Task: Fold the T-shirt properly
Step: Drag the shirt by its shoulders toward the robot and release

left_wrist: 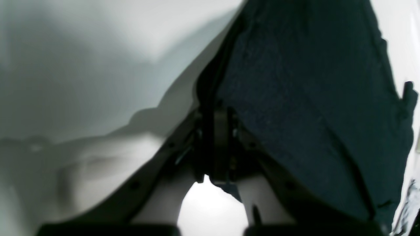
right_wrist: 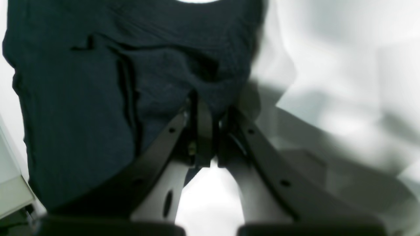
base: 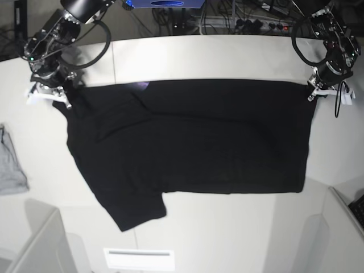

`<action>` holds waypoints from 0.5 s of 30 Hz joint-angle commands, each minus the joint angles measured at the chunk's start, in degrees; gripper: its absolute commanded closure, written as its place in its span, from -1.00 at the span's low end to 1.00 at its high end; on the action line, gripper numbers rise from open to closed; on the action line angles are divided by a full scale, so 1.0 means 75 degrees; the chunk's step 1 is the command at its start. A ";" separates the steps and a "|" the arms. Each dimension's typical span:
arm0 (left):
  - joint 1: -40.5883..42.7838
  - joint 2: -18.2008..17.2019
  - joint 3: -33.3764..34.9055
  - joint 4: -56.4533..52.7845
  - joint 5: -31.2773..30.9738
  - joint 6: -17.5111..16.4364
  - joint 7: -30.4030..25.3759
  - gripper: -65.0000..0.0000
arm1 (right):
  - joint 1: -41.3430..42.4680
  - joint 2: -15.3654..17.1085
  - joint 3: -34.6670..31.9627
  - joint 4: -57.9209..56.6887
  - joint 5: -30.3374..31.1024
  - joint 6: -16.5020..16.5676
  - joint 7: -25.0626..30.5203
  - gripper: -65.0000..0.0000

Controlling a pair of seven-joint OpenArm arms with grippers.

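The black T-shirt (base: 199, 142) lies spread on the white table (base: 227, 57), plain side up, with one sleeve (base: 136, 210) hanging toward the front left. A sliver of purple print (base: 140, 85) shows at its far edge. My right gripper (base: 61, 94) is shut on the shirt's far left corner. In the right wrist view its jaws (right_wrist: 203, 98) pinch dark cloth (right_wrist: 82, 114). At the far right corner my left gripper (base: 311, 91) is shut on the shirt, and its wrist view shows the closed jaws (left_wrist: 216, 111) gripping the fabric's edge (left_wrist: 311, 98).
A small light-grey garment (base: 11, 165) lies at the table's left edge. A white card (base: 139, 259) sits at the front edge. Cables and a blue box (base: 165, 4) are behind the table. Table panels drop off at the front corners.
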 commanded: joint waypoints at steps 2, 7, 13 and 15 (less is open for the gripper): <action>0.0181 -0.0162 -0.0041 0.0308 -0.0049 0.0005 -0.0199 1.00 | -0.0121 0.0052 -0.0017 0.0479 0.0075 0.0018 0.0229 1.00; 0.0626 -0.0162 -0.0041 0.0695 -0.0061 0.0005 -0.0199 1.00 | -0.0566 0.0040 -0.0017 0.0807 0.0087 0.0018 0.0229 1.00; 0.1025 -0.0162 -0.0041 0.1140 -0.0061 0.0005 -0.0187 1.00 | -0.1269 0.0028 -0.0028 0.1111 0.0591 0.0018 0.0229 1.00; 0.1119 -0.0162 -0.0041 0.1257 -0.0061 0.0005 -0.0187 1.00 | -0.1504 0.0028 -0.0028 0.1205 0.1072 -0.0006 0.0229 1.00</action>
